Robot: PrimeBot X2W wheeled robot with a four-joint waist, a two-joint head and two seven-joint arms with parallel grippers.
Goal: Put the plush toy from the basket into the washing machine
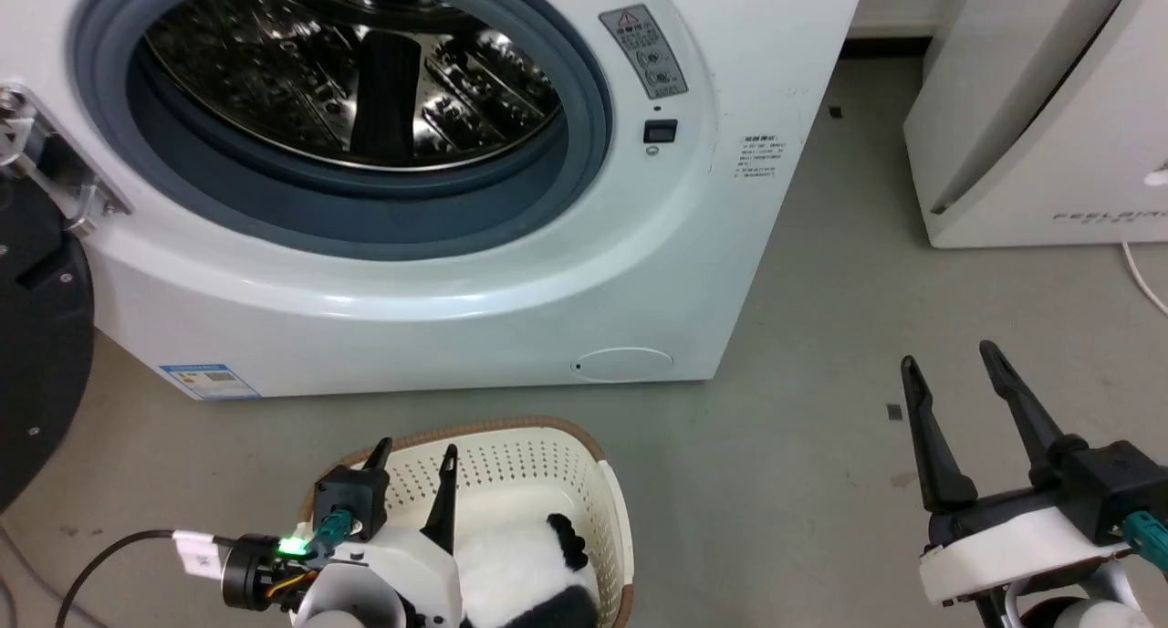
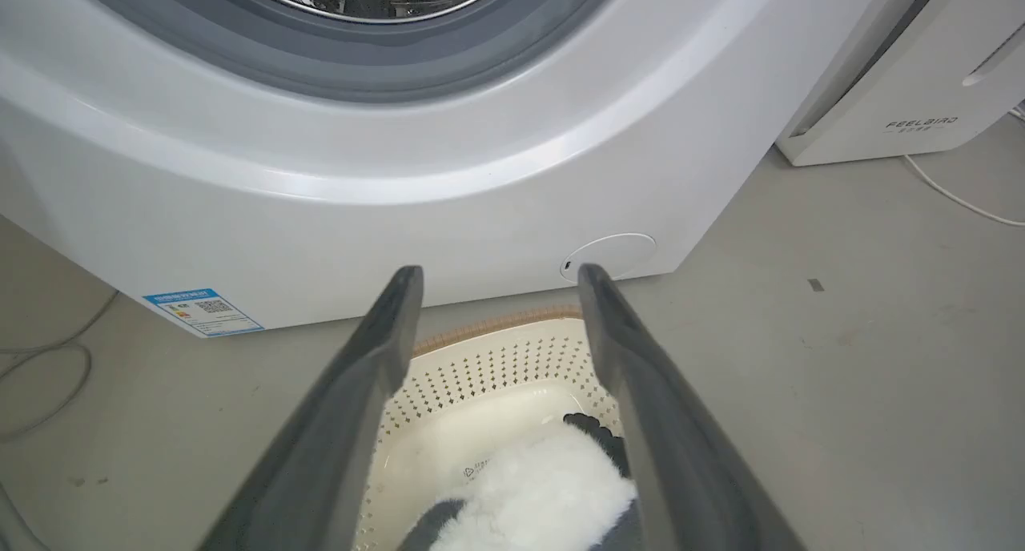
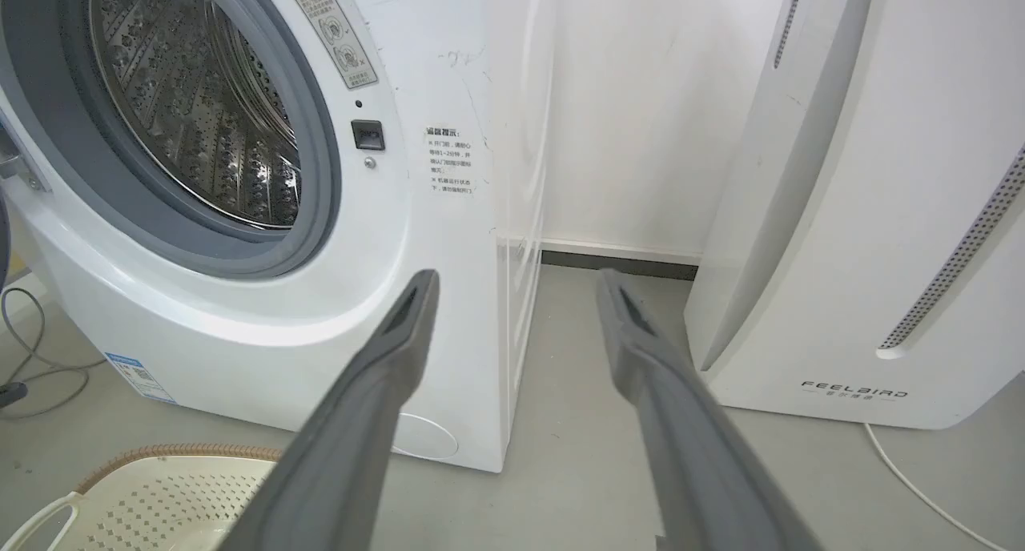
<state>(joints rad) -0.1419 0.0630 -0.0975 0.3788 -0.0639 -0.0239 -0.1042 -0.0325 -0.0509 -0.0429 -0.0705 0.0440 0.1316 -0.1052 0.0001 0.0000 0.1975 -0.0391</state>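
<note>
The white panda plush toy (image 1: 516, 573) with black limbs lies in the cream perforated basket (image 1: 538, 459) on the floor before the washing machine (image 1: 474, 272). Its door (image 1: 36, 354) is swung open at the left, baring the grey gasket and steel drum (image 1: 356, 71). My left gripper (image 1: 415, 455) hovers open just above the basket's left part, fingers pointing toward the washer; the plush toy (image 2: 544, 487) lies between and below its fingers, apart from them, over the basket (image 2: 496, 367). At the lower right my right gripper (image 1: 949, 359) stands open over bare floor, holding nothing.
A white slanted appliance lettered FEELBIRD (image 1: 1049, 126) stands at the right, with a white cable (image 1: 1141, 277) on the floor beside it. A dark cable (image 1: 109, 555) runs from my left wrist. Grey floor lies between basket and right gripper.
</note>
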